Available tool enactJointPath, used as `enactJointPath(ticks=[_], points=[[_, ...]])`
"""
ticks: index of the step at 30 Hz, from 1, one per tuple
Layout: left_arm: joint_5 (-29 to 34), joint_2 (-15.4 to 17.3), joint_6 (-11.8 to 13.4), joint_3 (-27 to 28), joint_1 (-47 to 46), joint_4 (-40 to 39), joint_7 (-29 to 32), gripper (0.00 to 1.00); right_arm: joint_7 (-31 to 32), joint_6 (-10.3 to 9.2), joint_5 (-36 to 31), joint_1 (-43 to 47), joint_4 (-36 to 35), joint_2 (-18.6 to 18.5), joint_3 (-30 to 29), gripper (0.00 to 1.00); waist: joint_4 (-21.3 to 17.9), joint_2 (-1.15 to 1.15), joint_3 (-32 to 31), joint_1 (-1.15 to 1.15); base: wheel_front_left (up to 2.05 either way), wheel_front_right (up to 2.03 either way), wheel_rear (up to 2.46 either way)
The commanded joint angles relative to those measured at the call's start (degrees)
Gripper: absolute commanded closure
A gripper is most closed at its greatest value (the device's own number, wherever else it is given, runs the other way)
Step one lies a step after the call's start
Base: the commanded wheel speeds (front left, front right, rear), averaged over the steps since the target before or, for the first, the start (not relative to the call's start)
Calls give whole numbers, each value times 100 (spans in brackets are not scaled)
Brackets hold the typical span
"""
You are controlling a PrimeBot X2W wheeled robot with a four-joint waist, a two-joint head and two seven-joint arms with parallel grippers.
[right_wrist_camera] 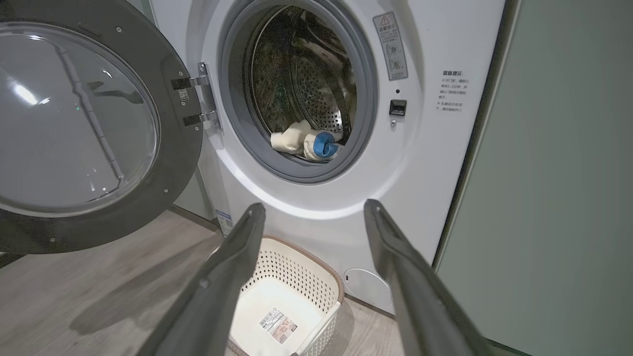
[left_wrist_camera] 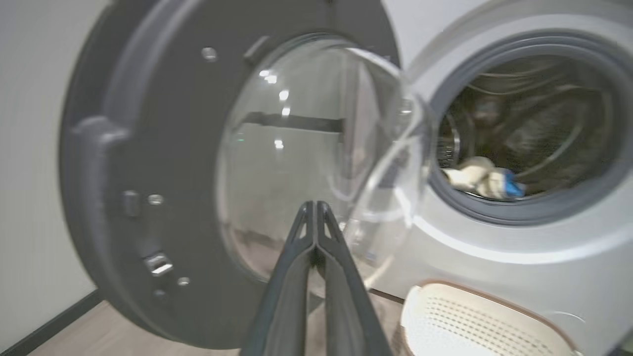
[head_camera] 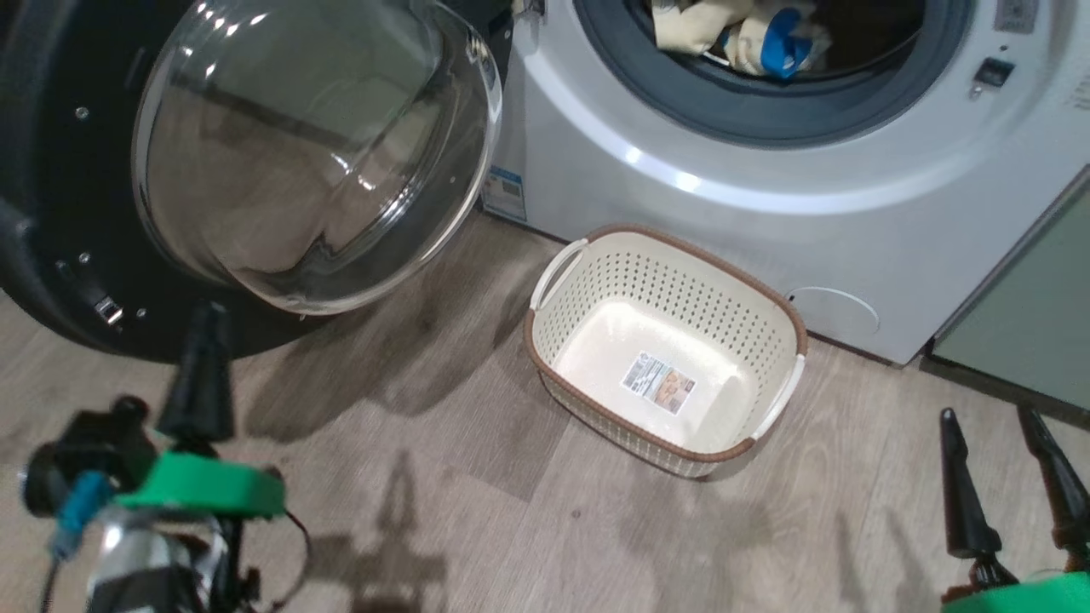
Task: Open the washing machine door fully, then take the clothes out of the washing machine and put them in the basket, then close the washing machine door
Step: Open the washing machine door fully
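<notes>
Left claw (head_camera: 209,319) pinched together — grey plank floor (head_camera: 477,528), pale wall (left_wrist_camera: 29,148).

there are two pincers, the left pincer (head_camera: 207,328) and the right pincer (head_camera: 988,417), each with two dark fingers (right_wrist_camera: 237,257). one basket (head_camera: 664,281) sits between them. one washing machine (head_camera: 596,145) stands past them, with one door (head_camera: 51,170) ahead of the left pincer. one green cabinet (head_camera: 1030,315) is ahead of the right pincer. one bunch of clothes (head_camera: 698,25), too bunched to count.
</notes>
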Motion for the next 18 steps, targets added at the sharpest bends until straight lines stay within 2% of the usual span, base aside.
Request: enactJointPath(ticks=[1,7,8,13,14,16,17,18], points=[[50,91,-20,97,-48,-317,-36,100,-55,25,-62,-107,-150,-57,135,0,-31,0,-60,1,0,0,0],[62,-36,-68,-494,353,-803,-32,100,-55,25,-75,-119,-129,9,188,0,-219,0,-178,1,0,0,0],[116,-50,-89,-721,433,-887,-31,100,-55,25,-96,-134,-143,39,188,0,-334,0,-191,1,0,0,0],[103,-74,-78,-1156,542,-924,0,100,-55,25,-115,-177,-174,113,219,0,-707,0,-232,1,0,0,0],[85,-77,-66,-1206,555,-925,7,87,-55,25,-127,-181,-170,123,236,0,-793,0,-247,1,0,0,0],[58,-80,-44,-1291,572,-917,46,29,-55,25,-130,-190,-183,158,224,0,-962,0,-282,1,0,0,0],[47,-81,-34,-1320,582,-910,73,4,-55,25,-129,-191,-192,173,226,0,-1045,0,-298,1,0,0,0],[38,-82,-23,-1342,583,-899,100,0,-55,25,-124,-192,-201,186,218,0,-1125,0,-311,1,0,0,0]])
